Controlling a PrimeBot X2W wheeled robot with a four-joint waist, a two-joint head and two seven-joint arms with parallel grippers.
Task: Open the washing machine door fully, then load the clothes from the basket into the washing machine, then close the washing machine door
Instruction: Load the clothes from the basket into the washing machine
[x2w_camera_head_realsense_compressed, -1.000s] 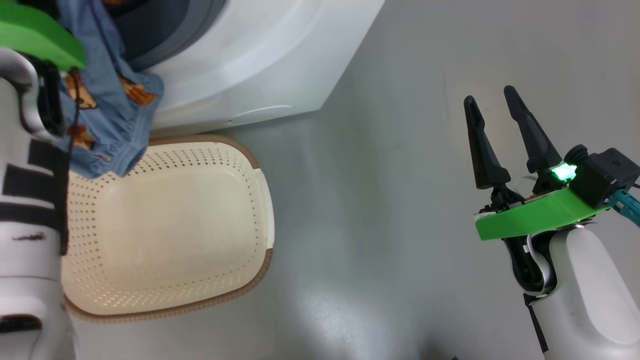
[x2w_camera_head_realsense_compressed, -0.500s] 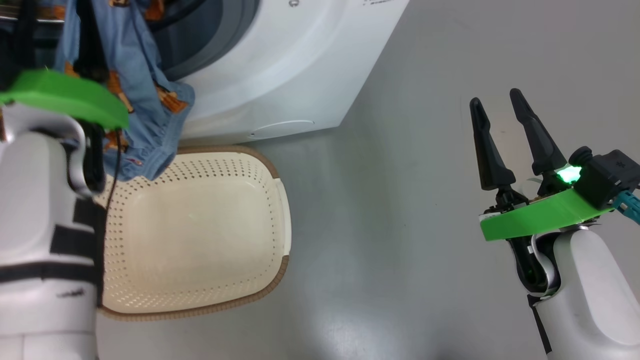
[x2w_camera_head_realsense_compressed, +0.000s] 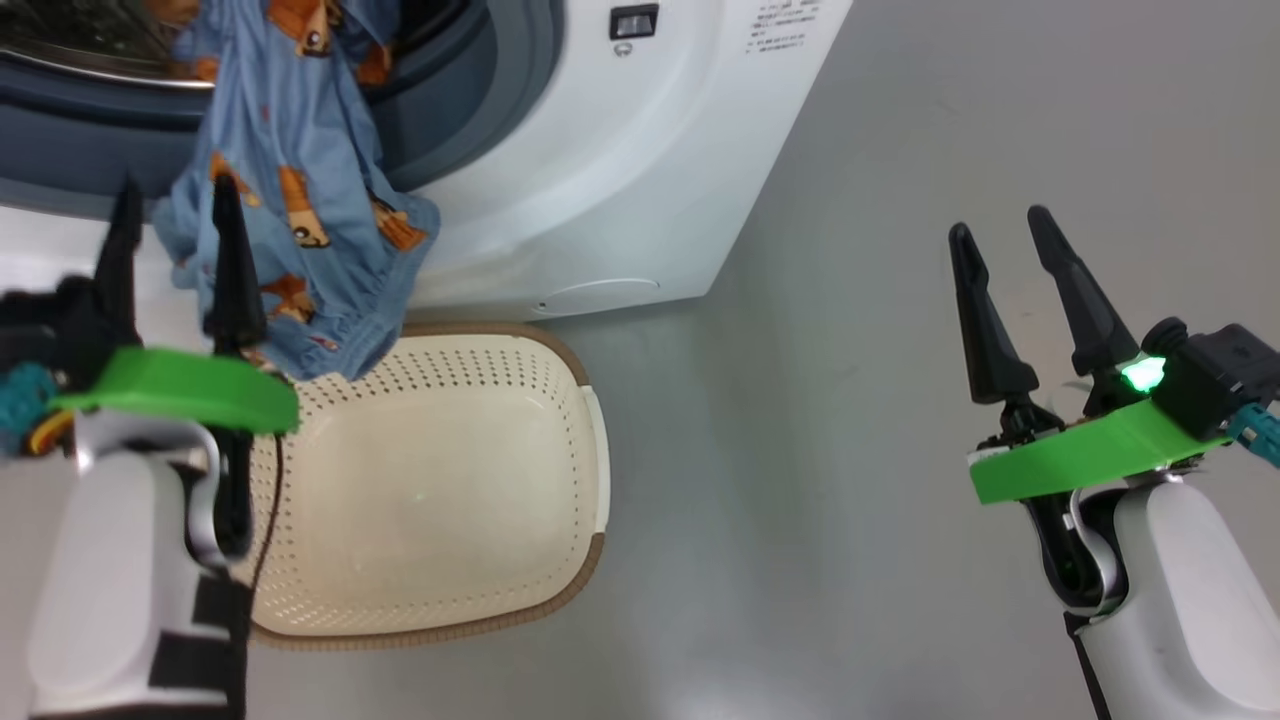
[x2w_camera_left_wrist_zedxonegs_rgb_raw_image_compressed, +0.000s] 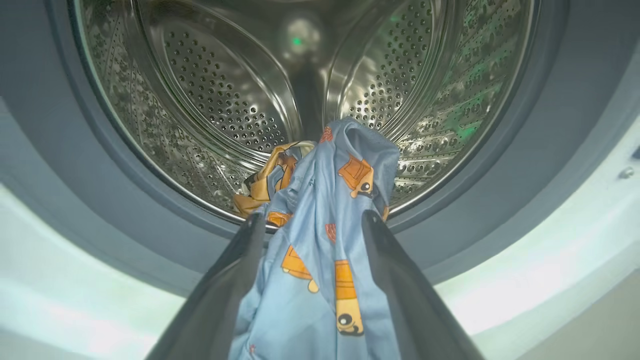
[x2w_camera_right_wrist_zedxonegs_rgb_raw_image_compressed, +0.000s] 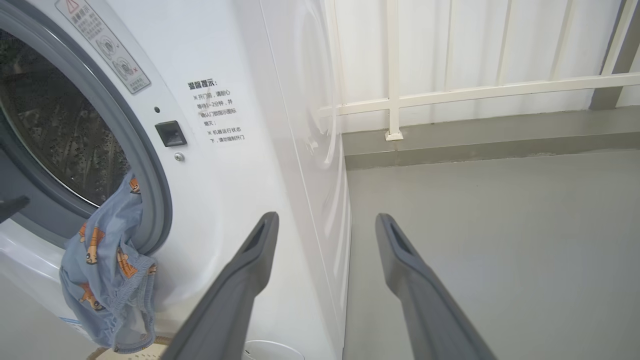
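The clothes hang out of the washing machine at 11 o'clock, above the basket, beside the left gripper with its 2 fingers apart, while the right gripper at 3 o'clock also stands apart over the floor.

Head overhead; both wrists toward washing machine

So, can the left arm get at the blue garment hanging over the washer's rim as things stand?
Probably yes. The left arm's fingers stand open on either side of the blue garment, which drapes from the drum over the gasket.
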